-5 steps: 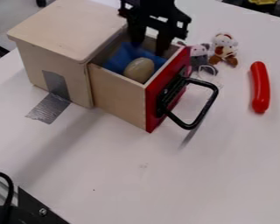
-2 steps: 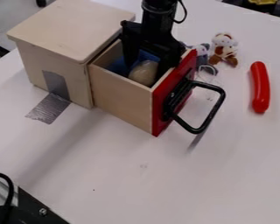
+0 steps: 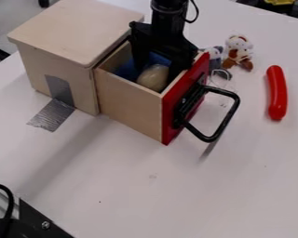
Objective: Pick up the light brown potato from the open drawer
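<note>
The egg (image 3: 152, 78) sits in the drawer (image 3: 130, 101), underside hidden. Your claw (image 3: 156, 73) straddles it, well open; you can't tell whether it touches. Partly covered: a blue thing (image 3: 126, 71) beyond and, farther right, a grey toy (image 3: 215, 53).

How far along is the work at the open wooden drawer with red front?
Done: the pale wooden, red-fronted drawer is pulled out. In hand: the black gripper is down inside, at the beige egg-shaped object; its hold is unclear. Left, probably: lifting the object, which lies in the drawer.
</note>
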Tool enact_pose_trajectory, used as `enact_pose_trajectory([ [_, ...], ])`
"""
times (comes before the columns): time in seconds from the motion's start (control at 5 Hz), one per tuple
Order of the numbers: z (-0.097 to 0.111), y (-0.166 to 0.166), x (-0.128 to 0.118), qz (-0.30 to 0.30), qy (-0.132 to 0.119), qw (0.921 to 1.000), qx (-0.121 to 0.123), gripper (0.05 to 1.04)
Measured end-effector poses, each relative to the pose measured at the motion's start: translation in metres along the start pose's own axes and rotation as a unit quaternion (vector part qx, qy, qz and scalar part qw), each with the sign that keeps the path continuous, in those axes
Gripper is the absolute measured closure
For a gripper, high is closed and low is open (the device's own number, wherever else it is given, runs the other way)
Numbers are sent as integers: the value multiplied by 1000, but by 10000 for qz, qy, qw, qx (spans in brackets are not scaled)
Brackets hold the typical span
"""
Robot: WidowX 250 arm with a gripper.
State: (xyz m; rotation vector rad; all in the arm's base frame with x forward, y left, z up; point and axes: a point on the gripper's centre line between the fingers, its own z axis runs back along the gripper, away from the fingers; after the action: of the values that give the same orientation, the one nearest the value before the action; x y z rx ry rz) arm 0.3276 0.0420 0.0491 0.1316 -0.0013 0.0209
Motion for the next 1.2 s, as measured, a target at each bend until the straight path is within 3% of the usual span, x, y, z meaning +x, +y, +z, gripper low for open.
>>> enact_pose_trajectory([
  [0.2, 0, -1, -1, 8, 37, 10000, -12, 363],
  [0.4, 7, -4, -3, 67, 187, 9998, -95, 391],
  [0.6, 22, -3, 1, 247, 185, 9992, -250, 577],
  [0.8, 43, -1, 13, 361, 70, 9987, -342, 842],
  [1.0, 62, 3, 22, 458, -47, 9982, -378, 943],
  [1.2, 70, 6, 19, 546, -164, 9976, -383, 752],
])
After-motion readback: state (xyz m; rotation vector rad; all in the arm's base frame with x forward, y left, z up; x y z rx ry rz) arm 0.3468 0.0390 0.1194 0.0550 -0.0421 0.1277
